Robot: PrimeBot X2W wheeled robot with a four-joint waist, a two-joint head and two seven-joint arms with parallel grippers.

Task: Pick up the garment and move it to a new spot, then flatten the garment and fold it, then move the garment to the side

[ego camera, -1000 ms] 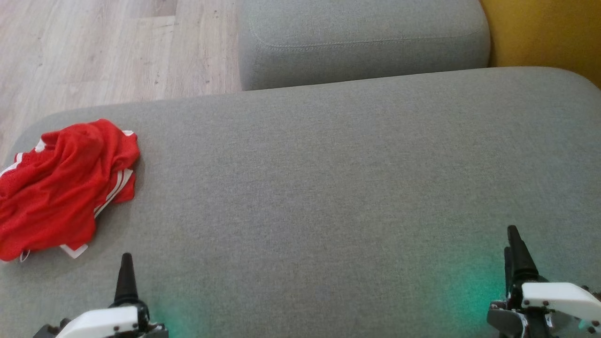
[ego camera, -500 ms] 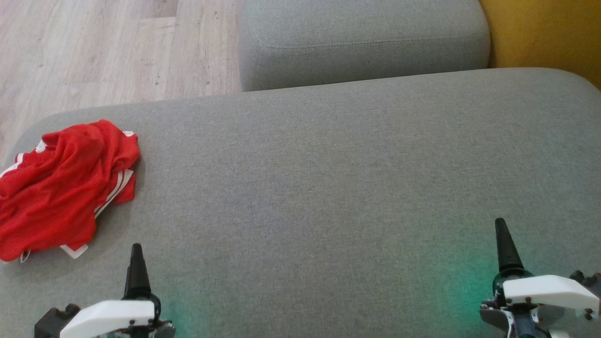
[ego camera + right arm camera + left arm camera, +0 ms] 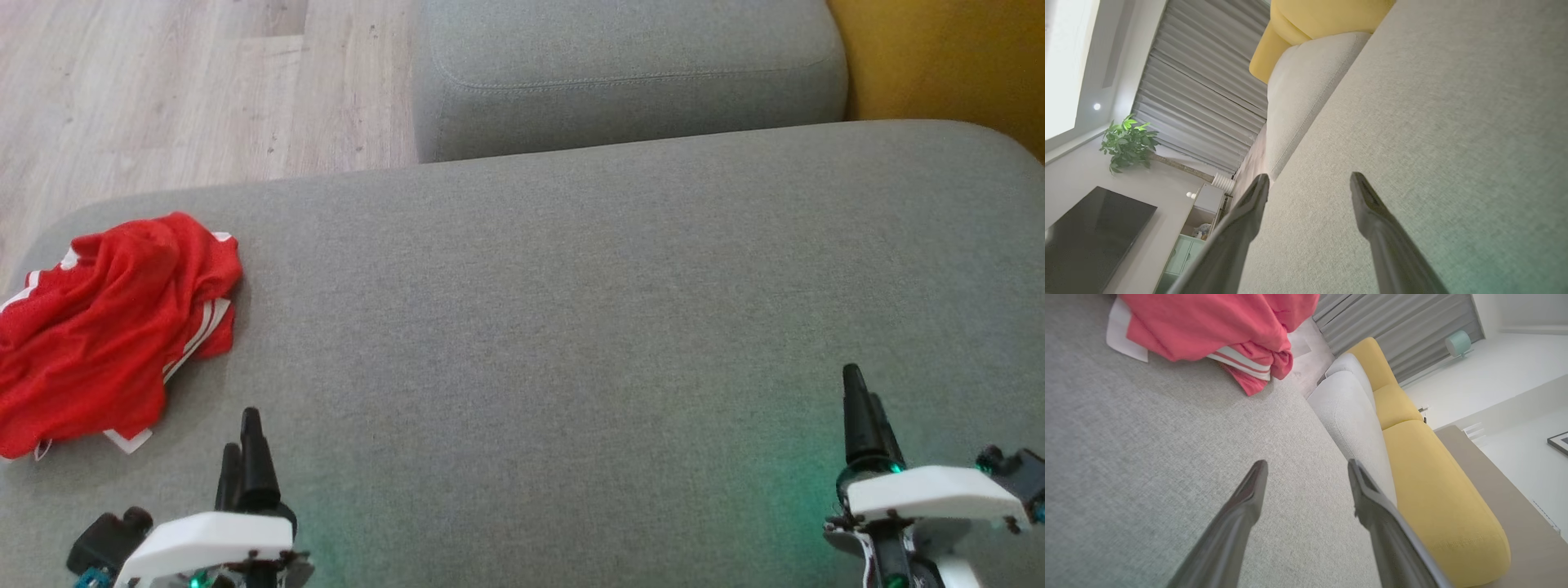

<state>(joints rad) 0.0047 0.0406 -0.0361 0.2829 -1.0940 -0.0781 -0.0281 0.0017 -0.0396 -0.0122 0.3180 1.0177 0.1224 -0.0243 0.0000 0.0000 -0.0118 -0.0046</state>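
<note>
I saw the garment, red mesh fabric with white stripes, lying crumpled in a loose heap at the left end of the grey cushion.

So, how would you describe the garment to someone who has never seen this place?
Find the wide grey cushion before the robot and follow it to its left end, beside the wooden floor. There lies a crumpled red garment with white stripes; everything around it is smooth, plain grey.

A grey ottoman sits beyond the grey cushion, beside wooden floor.
</note>
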